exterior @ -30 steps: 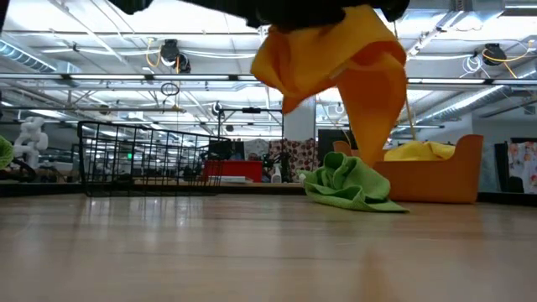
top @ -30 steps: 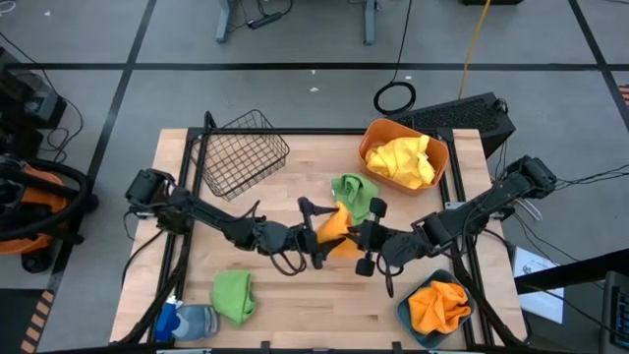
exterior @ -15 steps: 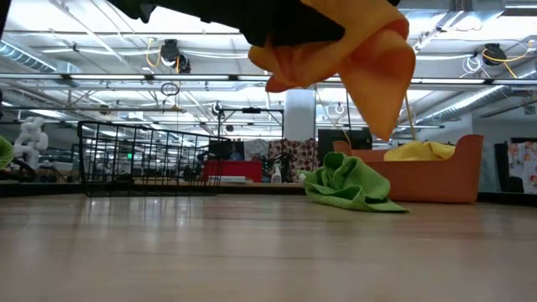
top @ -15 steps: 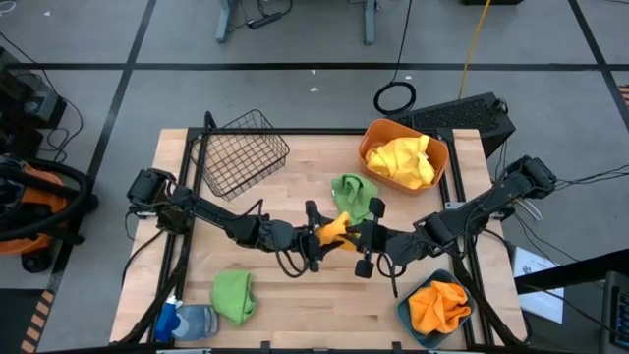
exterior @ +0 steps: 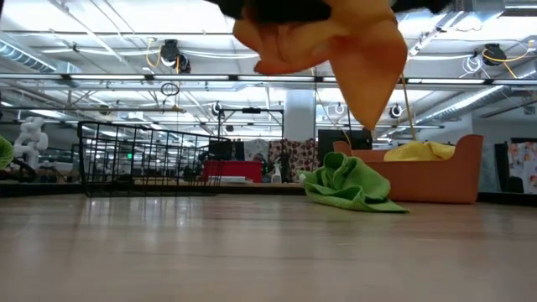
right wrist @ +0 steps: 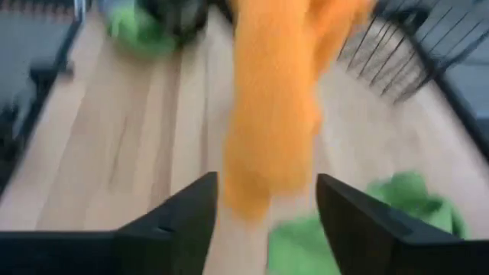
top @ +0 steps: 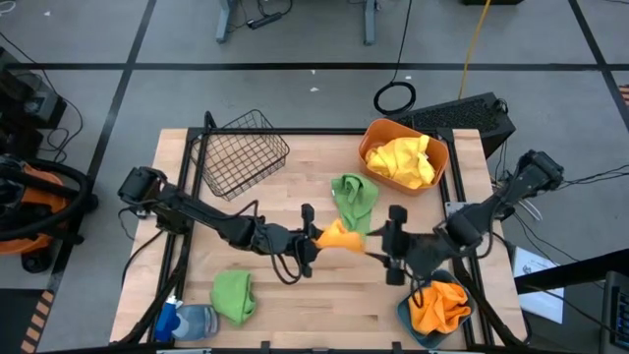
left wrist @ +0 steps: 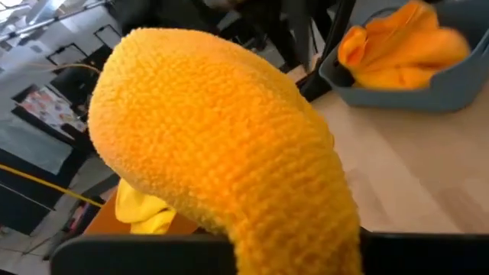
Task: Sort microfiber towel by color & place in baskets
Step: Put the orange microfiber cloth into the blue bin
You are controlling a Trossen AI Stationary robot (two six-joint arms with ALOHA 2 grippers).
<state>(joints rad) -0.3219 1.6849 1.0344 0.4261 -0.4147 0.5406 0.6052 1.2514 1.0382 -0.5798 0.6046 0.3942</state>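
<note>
High view: left gripper [top: 313, 239] pinches an orange towel [top: 339, 237] above mid-table; right gripper [top: 391, 240] hangs spread just beside it. Step looks like a handover. Next: right moves off empty, leaves towel with left.

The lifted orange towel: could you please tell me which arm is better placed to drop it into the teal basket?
Right, probably. The left end effector grips the orange towel above the table; the right end effector is open and apart from it, though nearer the teal basket.
</note>
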